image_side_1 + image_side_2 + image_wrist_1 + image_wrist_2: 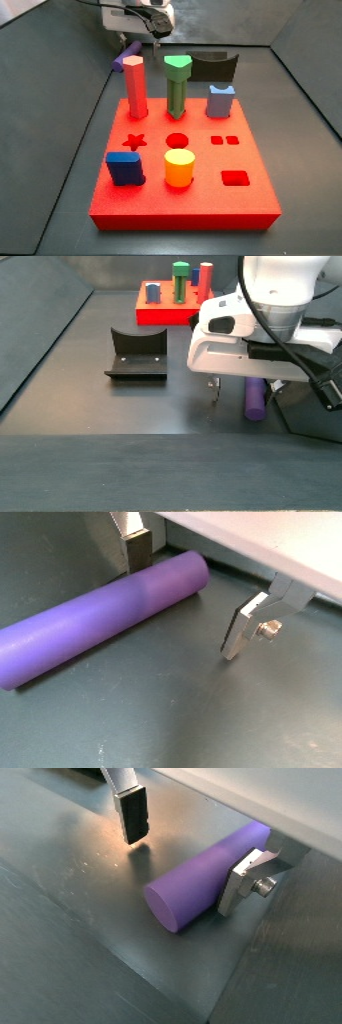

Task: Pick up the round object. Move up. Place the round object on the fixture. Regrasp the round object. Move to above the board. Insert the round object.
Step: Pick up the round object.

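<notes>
Gripper (187, 597) low over the dark floor, fingers spread wide.
Purple round object (100, 617) lies flat between them, ungripped.

You have a tall red hexagonal peg (136, 88), a green peg with a flat, three-sided top (177, 82) and a grey-blue notched peg (221, 101) standing upright in the back row. Nearer the front edge, a short blue block (124, 167) stands just beside a short yellow cylinder (179, 167). The dark grey floor (302, 150) lies all around them.
</notes>
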Robot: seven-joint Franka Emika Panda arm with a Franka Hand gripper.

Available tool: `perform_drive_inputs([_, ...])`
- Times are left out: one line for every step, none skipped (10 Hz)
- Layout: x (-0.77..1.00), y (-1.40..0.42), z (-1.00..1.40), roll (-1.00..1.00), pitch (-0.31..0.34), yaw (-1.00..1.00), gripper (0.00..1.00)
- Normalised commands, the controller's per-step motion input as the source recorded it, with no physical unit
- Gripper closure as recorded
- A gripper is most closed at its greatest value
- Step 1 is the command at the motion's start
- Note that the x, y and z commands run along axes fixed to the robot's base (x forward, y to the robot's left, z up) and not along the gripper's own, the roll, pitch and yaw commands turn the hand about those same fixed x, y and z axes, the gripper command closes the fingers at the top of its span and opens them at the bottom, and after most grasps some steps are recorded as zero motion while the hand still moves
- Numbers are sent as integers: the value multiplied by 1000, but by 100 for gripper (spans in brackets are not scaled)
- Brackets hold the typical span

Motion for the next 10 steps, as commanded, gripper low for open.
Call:
perform_drive_inputs([-11,3,-226,-109,-254,0,0])
perform_drive_inputs([-6,29,-120,-56,-144,0,0])
perform_drive_inputs([0,66,-103,-10,-69,-120,0])
perform_drive_inputs([0,0,0,0,0,0,0])
perform_drive_inputs([0,0,0,0,0,0,100])
perform_drive_inputs([0,0,0,0,0,0,100])
perform_drive_inputs([0,0,0,0,0,0,100])
perform_drive_inputs([0,0,0,0,0,0,100])
perform_drive_inputs([0,0,0,0,0,0,100])
perform_drive_inputs([0,0,0,0,0,0,100])
